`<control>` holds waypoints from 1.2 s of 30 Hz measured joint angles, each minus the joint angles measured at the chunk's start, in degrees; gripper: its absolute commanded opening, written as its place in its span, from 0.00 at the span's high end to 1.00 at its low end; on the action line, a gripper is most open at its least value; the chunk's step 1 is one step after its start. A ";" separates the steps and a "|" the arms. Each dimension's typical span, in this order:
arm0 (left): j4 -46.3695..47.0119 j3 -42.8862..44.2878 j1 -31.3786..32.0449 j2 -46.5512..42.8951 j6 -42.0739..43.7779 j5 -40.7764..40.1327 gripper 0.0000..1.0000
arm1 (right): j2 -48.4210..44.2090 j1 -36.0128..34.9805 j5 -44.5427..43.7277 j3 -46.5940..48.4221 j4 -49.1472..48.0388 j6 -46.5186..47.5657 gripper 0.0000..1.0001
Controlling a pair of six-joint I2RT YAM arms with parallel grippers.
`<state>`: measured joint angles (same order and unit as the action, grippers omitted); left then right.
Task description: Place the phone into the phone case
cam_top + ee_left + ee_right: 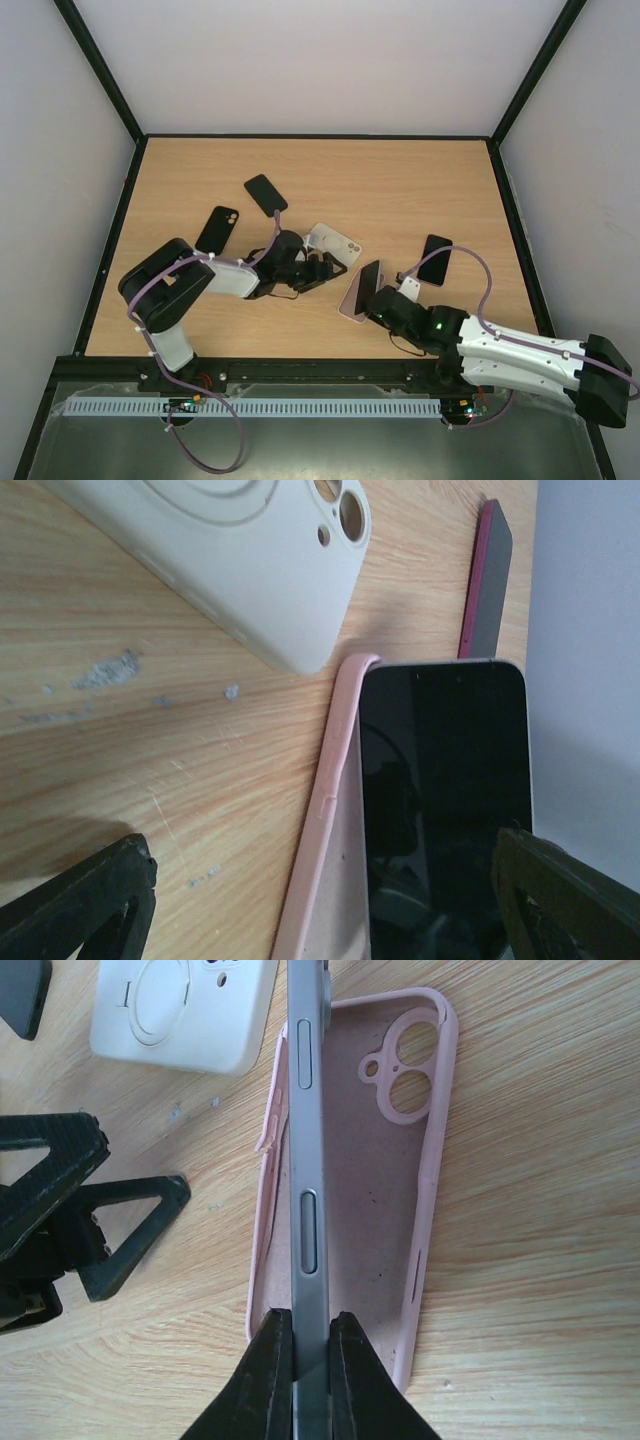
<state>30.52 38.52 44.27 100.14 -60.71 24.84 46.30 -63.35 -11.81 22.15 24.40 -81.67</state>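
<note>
You are pinching the phone point(305, 1110) edge-on in the pink case point(390, 1190) with the right claw point(310, 1320), not yet seated; the left claw point(320, 880) is gaping empty.

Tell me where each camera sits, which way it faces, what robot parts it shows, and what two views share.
Top external: above and behind the bases, facing down on the table; left arm and right arm both show.
Left wrist: low over the wood, facing the phone and pink case; open left fingers at the bottom corners.
Right wrist: facing down into the pink case; right fingers shut on the phone's edge.
Shared: both wrist views show the white case.
</note>
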 measured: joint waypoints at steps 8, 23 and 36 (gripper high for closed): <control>0.17 -1.09 0.04 -0.76 -1.33 1.05 0.08 | -0.50 0.00 -0.04 -5.86 -10.38 2.82 0.98; -4.83 -7.28 -1.77 -8.59 -0.07 1.18 0.09 | 10.08 0.94 4.92 -5.90 -25.00 10.73 0.98; -12.48 -11.98 -1.18 -18.58 -0.96 -0.92 0.11 | 13.57 -0.09 19.02 -7.02 -35.30 10.49 0.98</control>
<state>18.04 26.55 43.09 81.56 -61.67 23.92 59.88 -63.44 7.20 15.14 -10.90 -71.18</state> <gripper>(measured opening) 0.909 0.054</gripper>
